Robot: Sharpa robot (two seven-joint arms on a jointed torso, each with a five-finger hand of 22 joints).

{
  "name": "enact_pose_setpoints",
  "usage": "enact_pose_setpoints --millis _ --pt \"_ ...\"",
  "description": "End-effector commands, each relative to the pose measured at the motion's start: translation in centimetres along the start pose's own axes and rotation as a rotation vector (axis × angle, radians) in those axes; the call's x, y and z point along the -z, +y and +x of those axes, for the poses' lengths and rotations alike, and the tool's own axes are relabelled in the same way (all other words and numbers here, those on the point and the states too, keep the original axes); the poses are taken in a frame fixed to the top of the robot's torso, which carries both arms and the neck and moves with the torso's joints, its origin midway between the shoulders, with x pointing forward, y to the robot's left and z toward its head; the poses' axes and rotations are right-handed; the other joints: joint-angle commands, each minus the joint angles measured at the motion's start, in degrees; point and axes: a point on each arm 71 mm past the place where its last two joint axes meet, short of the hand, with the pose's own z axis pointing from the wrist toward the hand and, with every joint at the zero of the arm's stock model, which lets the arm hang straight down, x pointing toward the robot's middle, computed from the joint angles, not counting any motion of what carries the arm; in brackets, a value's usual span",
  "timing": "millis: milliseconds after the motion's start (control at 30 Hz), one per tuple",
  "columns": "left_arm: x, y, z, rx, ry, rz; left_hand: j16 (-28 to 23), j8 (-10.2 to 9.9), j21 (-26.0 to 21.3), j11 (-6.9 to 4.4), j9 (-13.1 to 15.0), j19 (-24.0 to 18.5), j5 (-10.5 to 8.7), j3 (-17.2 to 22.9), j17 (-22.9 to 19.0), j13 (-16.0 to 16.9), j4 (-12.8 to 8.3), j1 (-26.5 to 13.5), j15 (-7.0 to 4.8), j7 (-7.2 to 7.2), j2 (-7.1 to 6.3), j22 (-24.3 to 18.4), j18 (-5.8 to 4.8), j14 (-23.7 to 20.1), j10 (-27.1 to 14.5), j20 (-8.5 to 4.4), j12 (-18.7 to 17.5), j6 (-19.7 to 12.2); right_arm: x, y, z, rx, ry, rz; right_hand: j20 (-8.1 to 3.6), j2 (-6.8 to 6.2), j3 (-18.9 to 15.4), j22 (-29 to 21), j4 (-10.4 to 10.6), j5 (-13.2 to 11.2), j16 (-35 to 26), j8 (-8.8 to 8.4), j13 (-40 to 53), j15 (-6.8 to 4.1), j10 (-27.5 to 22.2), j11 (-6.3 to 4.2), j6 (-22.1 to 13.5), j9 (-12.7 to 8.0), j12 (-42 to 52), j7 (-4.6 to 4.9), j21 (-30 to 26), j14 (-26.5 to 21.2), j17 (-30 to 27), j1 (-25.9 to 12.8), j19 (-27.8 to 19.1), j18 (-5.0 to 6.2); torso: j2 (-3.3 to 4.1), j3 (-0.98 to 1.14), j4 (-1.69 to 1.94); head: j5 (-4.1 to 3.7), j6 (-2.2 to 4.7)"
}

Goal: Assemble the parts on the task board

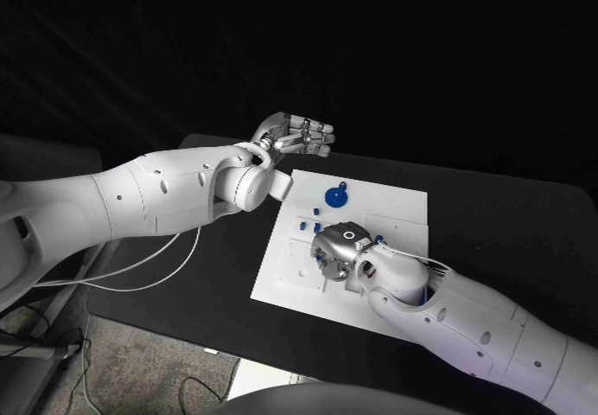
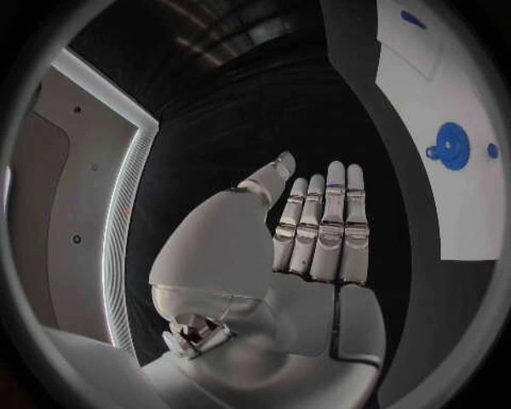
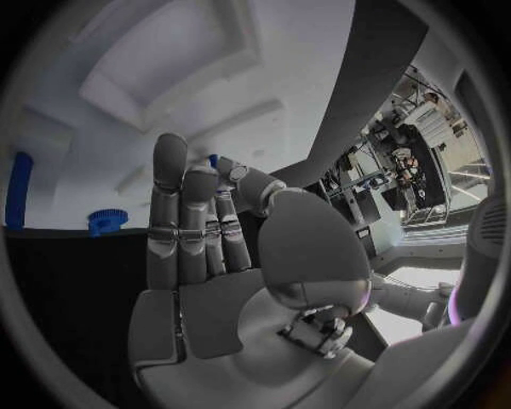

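The white task board [image 1: 281, 278] lies mid-table. On its far part sits a round blue part [image 1: 336, 196], seen as a blue disc [image 2: 451, 146] from the left wrist. My right hand [image 1: 343, 251] hovers low over the board's middle, back upward. In the right wrist view the thumb meets the fingers of the right hand [image 3: 203, 247], and a small blue part [image 3: 212, 159] shows on the board behind them, mostly hidden. A blue gear [image 3: 106, 221] and a blue bar [image 3: 18, 189] lie on the board beyond. My left hand [image 1: 295, 136] hangs past the board's far left corner, fingers straight and empty [image 2: 319, 230].
Small blue pieces [image 1: 309, 227] stand in the board left of my right hand. The black table [image 1: 187, 285] runs around the board, with its near-left edge close to white cables [image 1: 149, 268]. A second blue piece [image 2: 413, 19] lies farther along the board.
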Motion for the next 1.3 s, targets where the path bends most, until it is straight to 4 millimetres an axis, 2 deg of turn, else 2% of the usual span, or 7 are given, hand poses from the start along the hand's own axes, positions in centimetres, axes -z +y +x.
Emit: enact_pose_setpoints --millis 33,367,600,867,1000,1067,1300 --pt "-0.1 -0.2 0.2 0.003 0.022 0.008 -0.21 0.12 0.1 0.08 0.04 0.32 -0.51 -0.51 0.13 -0.03 -0.01 0.07 -0.11 0.05 0.39 -0.44 0.41 -0.38 -0.43 0.2 0.19 -0.13 0.0 -0.1 0.4 -0.01 0.037 0.014 0.7 -0.37 -0.65 -0.09 0.31 1.47 0.16 0.22 -0.12 0.7 -1.02 0.34 -0.99 -0.07 0.17 0.18 -0.49 0.06 -0.14 -0.81 1.96 1.35 -0.05 -0.03 -0.04 0.09 -0.11" --pt "0.0 -0.2 0.1 -0.004 0.023 0.003 -0.21 0.13 0.1 0.11 0.04 0.43 -0.59 -0.78 0.16 -0.03 0.1 0.05 -0.09 0.05 0.37 -0.85 0.41 -0.39 -0.52 0.22 0.19 -0.19 0.4 -0.6 0.4 -0.053 0.015 0.015 1.5 -2.49 -10.07 -1.63 1.15 5.69 -0.13 0.18 -0.18 1.5 -6.71 1.67 -4.43 -0.13 0.24 0.32 -2.15 -0.27 -1.41 -2.83 2.15 1.98 -0.03 0.04 0.03 0.04 -0.06" --pt "0.1 -0.2 -0.1 -0.006 0.02 0.0 -0.21 0.13 0.11 0.14 0.04 0.64 -0.65 -1.22 0.21 -0.03 0.27 0.16 -0.05 0.07 0.46 -1.95 0.42 -0.49 -0.61 0.27 0.19 -0.24 0.9 -0.7 -0.3 -0.082 -0.04 0.008 3.0 -1.17 -22.07 -6.37 1.43 5.48 -1.42 0.14 -0.24 2.71 -13.38 3.29 -7.39 -0.23 0.27 -0.12 -5.51 -0.84 -6.55 1.04 2.38 3.33 -0.03 0.03 -0.07 -0.07 0.0" --pt "0.1 -0.1 -0.3 -0.007 0.018 0.0 -0.21 0.17 0.13 0.12 0.05 0.72 -0.68 -1.29 0.22 -0.03 0.31 0.16 -0.04 -0.07 0.59 -2.36 0.42 -0.51 -0.63 0.28 0.2 -0.04 2.3 -2.5 -2.4 -0.112 -0.118 0.042 3.1 -1.84 -23.23 -9.79 2.93 3.94 -1.45 0.13 -0.26 2.74 -13.41 3.31 -8.2 -0.26 0.19 0.27 -6.7 -1.7 -9.81 2.5 2.36 3.24 -0.07 -0.02 -0.13 -0.93 0.46" --pt "0.2 -0.2 -0.6 -0.008 0.016 0.002 -0.25 0.13 0.17 0.08 0.04 0.76 -0.67 -1.23 0.19 -0.03 0.23 0.27 -0.03 -0.08 0.63 -2.46 0.43 -0.65 -0.51 0.26 0.2 0.0 3.3 -4.5 -4.4 -0.159 -0.133 0.098 2.54 -0.94 -22.74 -10.09 2.94 3.34 -0.9 0.19 -0.35 1.93 -8.55 2.05 -8.0 -0.23 0.13 -0.22 -5.93 -1.44 -9.97 1.5 2.4 2.38 -0.07 -0.04 -0.33 -1.22 0.78" --pt "0.2 -0.2 -0.7 -0.009 0.016 0.004 -0.26 0.13 0.2 0.07 0.04 0.77 -0.65 -1.18 0.08 -0.04 0.21 0.28 0.07 -0.09 0.68 -2.51 0.47 -1.02 -0.4 0.29 0.19 0.01 4.0 -5.8 -5.6 -0.176 -0.136 0.134 2.06 -0.53 -21.67 -10.23 2.22 3.49 -0.69 0.17 -0.23 1.7 -7.27 1.81 -7.59 -0.23 0.19 0.54 -5.5 -1.41 -9.94 0.36 2.38 1.89 -0.05 -0.02 -0.44 -1.48 0.96" --pt "0.3 -0.3 -1.0 -0.01 0.018 0.006 -0.29 0.13 0.17 -0.12 0.05 0.46 -0.67 -0.83 -0.29 -0.05 0.23 0.17 0.37 -0.21 0.79 -2.72 0.63 -2.15 0.58 0.58 0.18 0.41 5.8 -9.5 -7.9 -0.175 -0.114 0.22 1.87 -1.52 -22.23 -10.5 1.46 3.51 0.1 0.18 -0.19 1.63 -7.15 1.66 -7.8 -0.22 0.23 -0.2 -3.74 -1.13 -9.55 0.41 2.3 1.62 -0.18 0.05 -0.64 -2.06 1.24"
